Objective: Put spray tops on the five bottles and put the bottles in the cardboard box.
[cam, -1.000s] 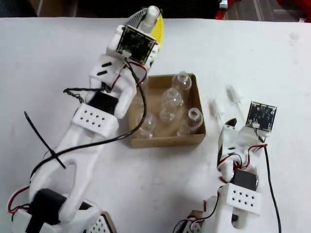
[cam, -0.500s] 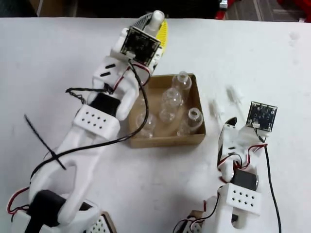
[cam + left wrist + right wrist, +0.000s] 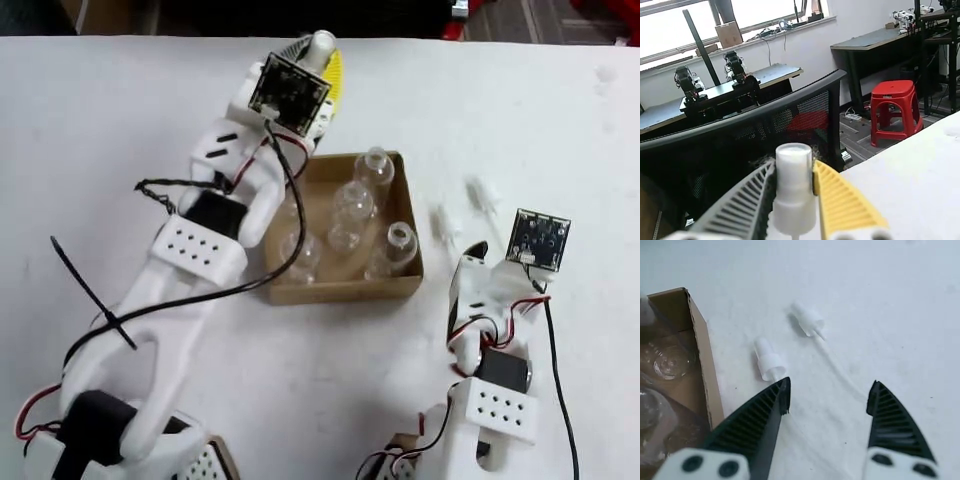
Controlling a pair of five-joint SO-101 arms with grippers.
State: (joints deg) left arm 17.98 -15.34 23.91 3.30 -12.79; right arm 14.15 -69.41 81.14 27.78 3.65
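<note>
My left gripper (image 3: 318, 52) is raised beyond the far side of the cardboard box (image 3: 404, 287), shut on a white spray top (image 3: 322, 44). In the left wrist view the spray top (image 3: 795, 195) stands upright between the grey and yellow fingers of that gripper (image 3: 795, 167). Several clear bottles (image 3: 352, 203) lie in the box, and the one nearest the right wall (image 3: 397, 243) has a bare neck. Two loose spray tops (image 3: 769, 360) (image 3: 807, 319) lie on the table right of the box. My right gripper (image 3: 830, 385) is open just short of them, holding nothing.
The white table (image 3: 560, 130) has free room at the right and at the left of the box. The box wall (image 3: 702, 347) stands close to my right gripper's black finger. A black cable (image 3: 90, 290) trails along the left arm.
The left gripper with its spray top has shifted slightly right and toward the box. The right arm has not moved.
</note>
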